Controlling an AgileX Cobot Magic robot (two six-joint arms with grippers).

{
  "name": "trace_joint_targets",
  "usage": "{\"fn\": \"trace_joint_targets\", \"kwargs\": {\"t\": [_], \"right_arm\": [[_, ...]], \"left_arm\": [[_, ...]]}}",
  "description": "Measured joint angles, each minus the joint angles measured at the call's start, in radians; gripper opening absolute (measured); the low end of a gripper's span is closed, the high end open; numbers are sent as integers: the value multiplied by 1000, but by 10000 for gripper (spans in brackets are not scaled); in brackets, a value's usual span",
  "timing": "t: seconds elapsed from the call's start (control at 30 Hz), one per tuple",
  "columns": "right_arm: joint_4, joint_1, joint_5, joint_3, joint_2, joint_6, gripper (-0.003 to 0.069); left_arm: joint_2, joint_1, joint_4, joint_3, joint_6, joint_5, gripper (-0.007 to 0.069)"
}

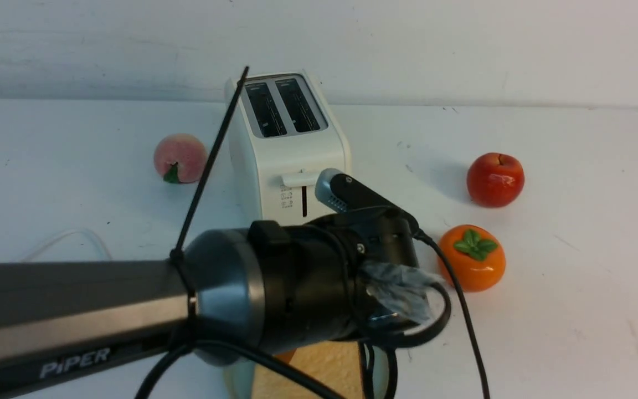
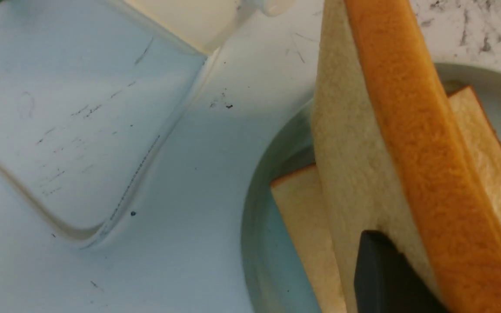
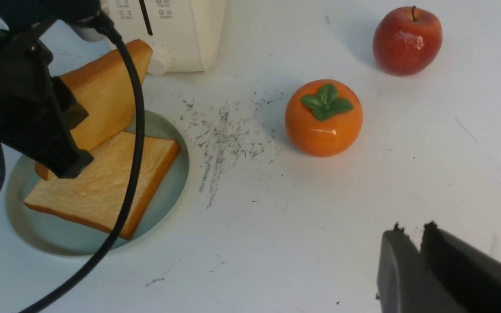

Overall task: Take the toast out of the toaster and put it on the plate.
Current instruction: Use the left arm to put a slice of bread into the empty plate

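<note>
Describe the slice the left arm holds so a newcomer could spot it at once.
Find the cream toaster; the pale plate sits in front of it. Of the two slices there, the flat slice rests on the plate, while the tilted slice slants up over it, pinched by the left gripper.

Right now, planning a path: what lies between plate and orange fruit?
Only scuffed table separates plate and fruit, shown in the right wrist view.
</note>
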Motion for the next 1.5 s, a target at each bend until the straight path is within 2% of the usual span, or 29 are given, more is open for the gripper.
{"fn": "trace_joint_targets", "kwargs": {"t": [0.2,0.4,0.47,0.6,0.67,0.83,1.33,1.5], "right_arm": [[0,0,0,0,0,3,85],[0,0,0,0,0,5,85],[0,0,0,0,0,5,85],[0,0,0,0,0,5,89],[0,0,0,0,0,5,92],[0,0,0,0,0,5,95],[0,0,0,0,0,5,106],[0,0,1,0,0,5,106]], "left_arm": [[0,0,32,-1,25,23,111],[0,0,186,-46,41,184,111],[0,0,202,-51,34,210,111],[0,0,158,-50,-3,206,111],[0,0,80,-46,-17,132,111],[28,-1,-13,-43,-18,27,111],[74,-4,10,-49,-5,50,111],[75,-4,32,-51,36,62,111]]}}
